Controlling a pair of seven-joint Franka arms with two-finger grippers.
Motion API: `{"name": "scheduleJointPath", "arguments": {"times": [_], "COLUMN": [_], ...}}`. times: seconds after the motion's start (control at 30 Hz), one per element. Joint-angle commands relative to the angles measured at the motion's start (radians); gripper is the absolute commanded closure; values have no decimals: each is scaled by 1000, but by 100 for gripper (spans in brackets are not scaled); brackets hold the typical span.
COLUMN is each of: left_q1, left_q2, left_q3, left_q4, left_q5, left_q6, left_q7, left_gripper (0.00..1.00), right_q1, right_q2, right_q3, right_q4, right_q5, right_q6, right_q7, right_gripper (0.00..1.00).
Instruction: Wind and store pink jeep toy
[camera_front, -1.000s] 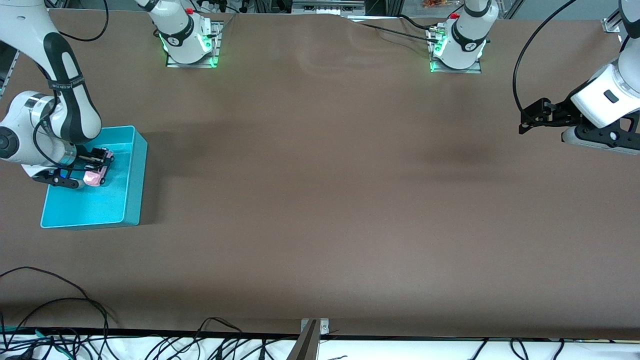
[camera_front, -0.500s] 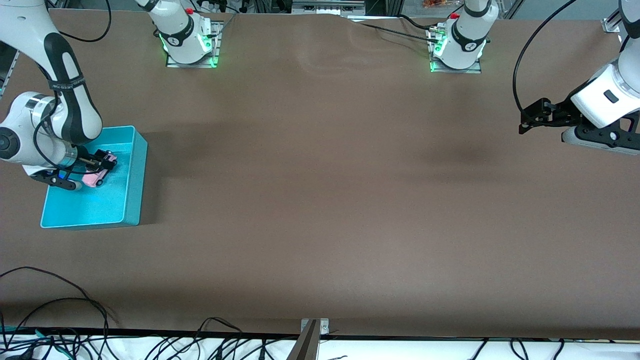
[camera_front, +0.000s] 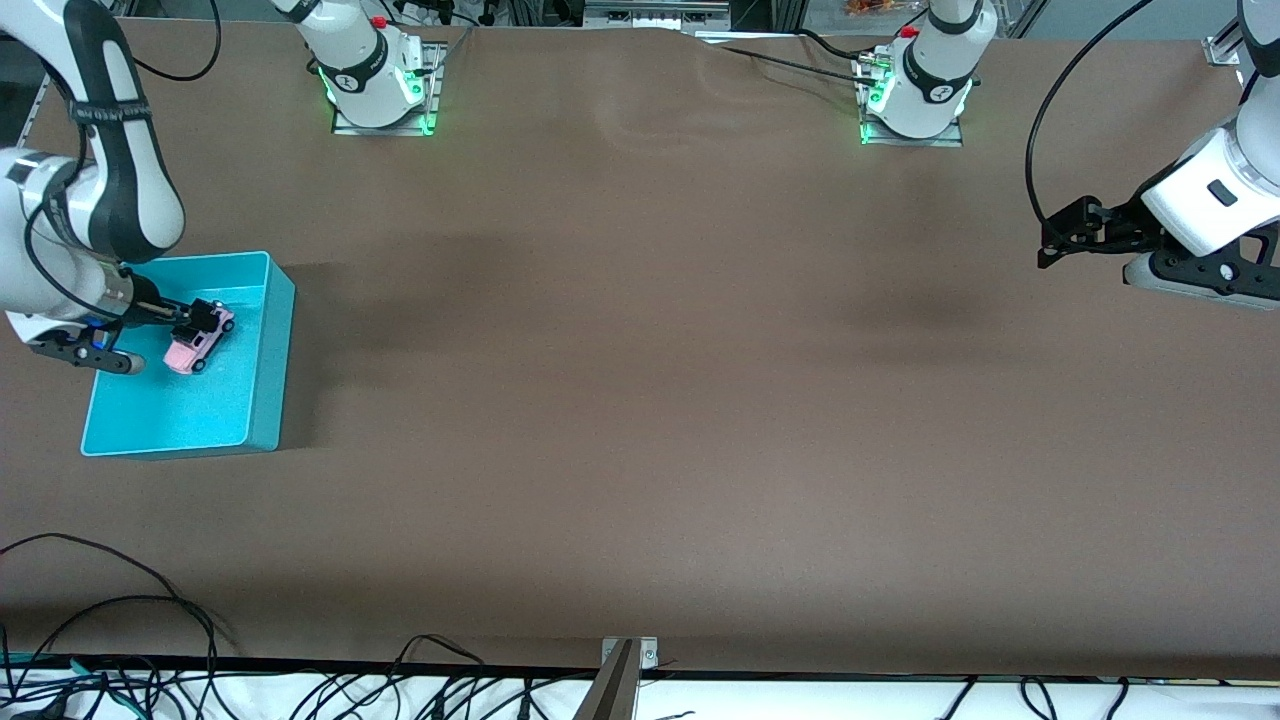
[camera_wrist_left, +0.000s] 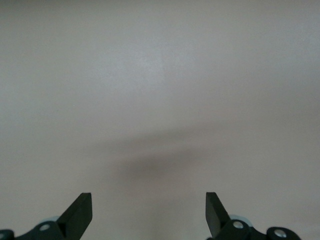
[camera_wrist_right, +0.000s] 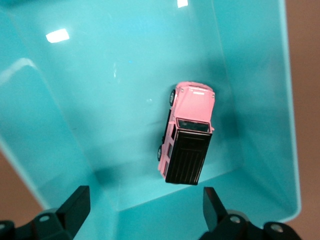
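Observation:
The pink jeep toy (camera_front: 193, 347) stands on its wheels on the floor of the turquoise bin (camera_front: 272, 352), free of any grip. In the right wrist view the jeep (camera_wrist_right: 187, 134) shows its pink hood and black roof inside the bin (camera_wrist_right: 260, 100). My right gripper (camera_front: 198, 315) hangs open and empty just over the jeep in the bin, and its two fingers stand wide apart in its wrist view (camera_wrist_right: 145, 206). My left gripper (camera_front: 1060, 236) waits open and empty over bare table at the left arm's end, with only table in its wrist view (camera_wrist_left: 148, 210).
The bin stands at the right arm's end of the brown table (camera_front: 640, 400). Both arm bases (camera_front: 378, 85) (camera_front: 915, 95) stand along the table's farthest edge. Cables (camera_front: 120, 640) lie along the edge nearest the camera.
My right gripper has opened, let go of the jeep and drawn up and back. The jeep now rests in the bin. The left arm has not moved.

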Motion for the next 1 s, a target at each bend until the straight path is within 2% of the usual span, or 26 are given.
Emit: {"name": "scheduleJointPath", "arguments": {"times": [0.0, 0.43, 0.7, 0.97], "left_q1": [7, 8, 8, 7], "left_q2": [13, 13, 13, 12], "left_q3": [-1, -1, -1, -1], "left_q4": [31, 31, 31, 31], "left_q5": [-29, -29, -29, -29], "left_q6": [-20, -20, -20, -20], "left_q7": [-1, -1, -1, -1], "left_gripper": [0, 0, 0, 0], "right_q1": [-5, -1, -1, -1], "right_q2": [-79, -264, -304, -306], "right_q3": [26, 80, 106, 173], "right_q4": [-3, 32, 196, 316], "right_q5": [-14, -8, 138, 184], "right_q6": [-56, -181, -382, -507], "right_q7": [30, 51, 63, 134], "right_gripper": [0, 0, 0, 0]}}
